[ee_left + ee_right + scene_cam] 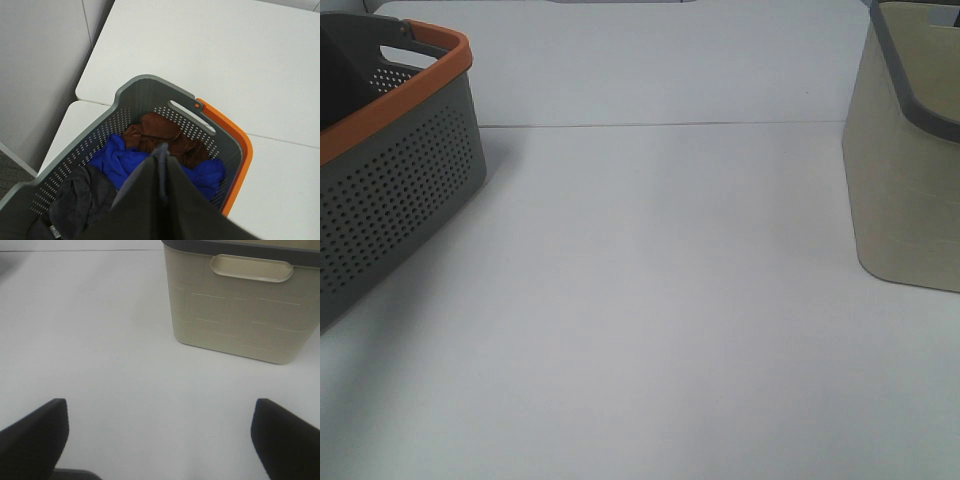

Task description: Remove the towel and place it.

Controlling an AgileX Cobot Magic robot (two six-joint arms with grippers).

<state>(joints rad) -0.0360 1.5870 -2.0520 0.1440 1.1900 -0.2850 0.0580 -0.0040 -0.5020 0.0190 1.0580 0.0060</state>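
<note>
In the left wrist view my left gripper (pixel 161 152) is over the grey basket with the orange rim (pixel 235 150). Its fingers are closed together on a fold of the dark charcoal towel (pixel 80 200). The rest of the towel lies in the basket's near corner, with its small white tag (pixel 52 231) showing. In the exterior high view only a dark shape (pixel 342 65) shows inside that basket (pixel 410 180); I cannot tell what it is. My right gripper (pixel 160 440) is open and empty above the table, facing the beige basket (pixel 235 315).
A blue cloth (pixel 120 160) and a brown cloth (pixel 160 132) also lie in the grey basket. The beige basket with a grey rim (pixel 910 180) stands at the right of the white table (pixel 650 300). A seam (pixel 660 125) crosses the table at the back.
</note>
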